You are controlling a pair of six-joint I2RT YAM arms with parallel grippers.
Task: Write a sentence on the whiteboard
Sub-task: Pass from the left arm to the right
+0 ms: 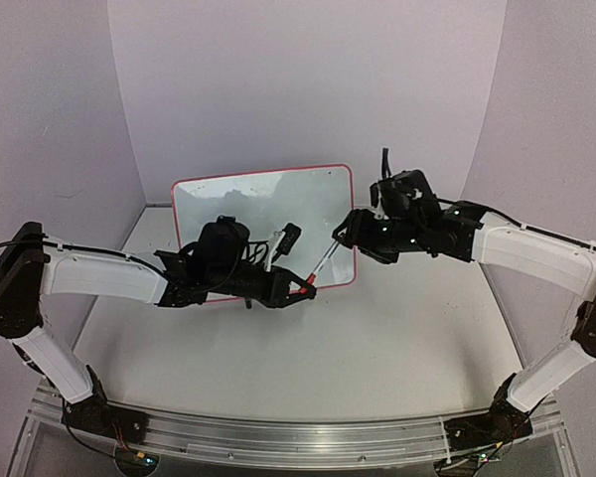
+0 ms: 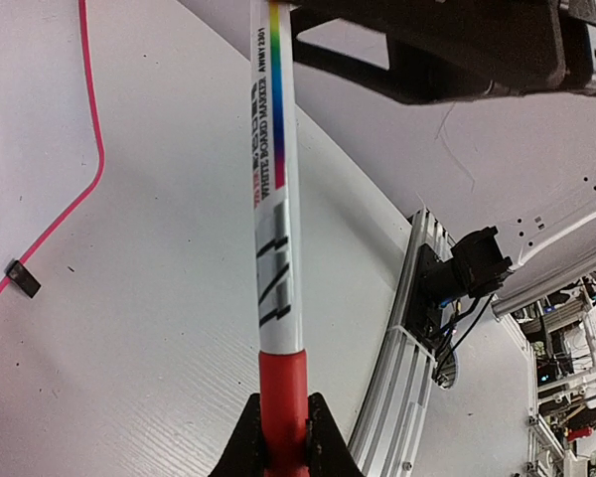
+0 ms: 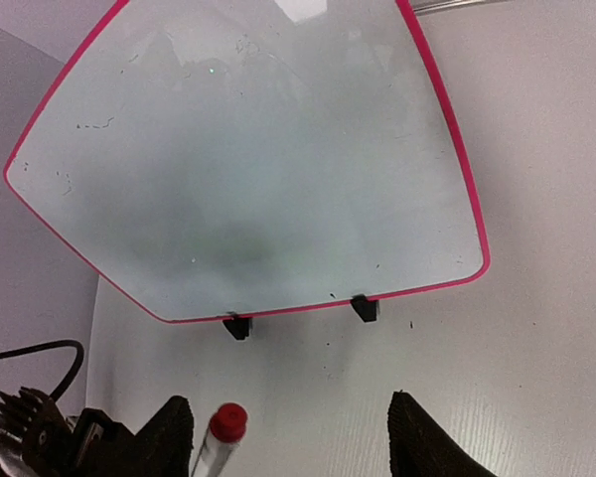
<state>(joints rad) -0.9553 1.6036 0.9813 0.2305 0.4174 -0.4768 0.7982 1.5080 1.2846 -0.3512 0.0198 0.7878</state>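
Note:
The whiteboard (image 1: 263, 214) stands at the back middle of the table, white with a thin red frame and black feet. It is blank in the right wrist view (image 3: 248, 169), apart from a few dark specks; no sentence shows. My left gripper (image 1: 305, 288) is shut on the red cap (image 2: 282, 393) of a white marker (image 1: 323, 260) in front of the board's lower right corner. The marker slants up to my right gripper (image 1: 346, 231). That gripper (image 3: 298, 432) is open, and the marker's other red end (image 3: 226, 422) lies between its fingers, close to the left one.
The board's corner (image 2: 20, 119) and one black foot (image 2: 22, 278) show at the left of the left wrist view. The table's aluminium front rail (image 2: 407, 348) and a clamp with cables (image 2: 467, 268) lie to the right. Lilac walls close in the back and sides.

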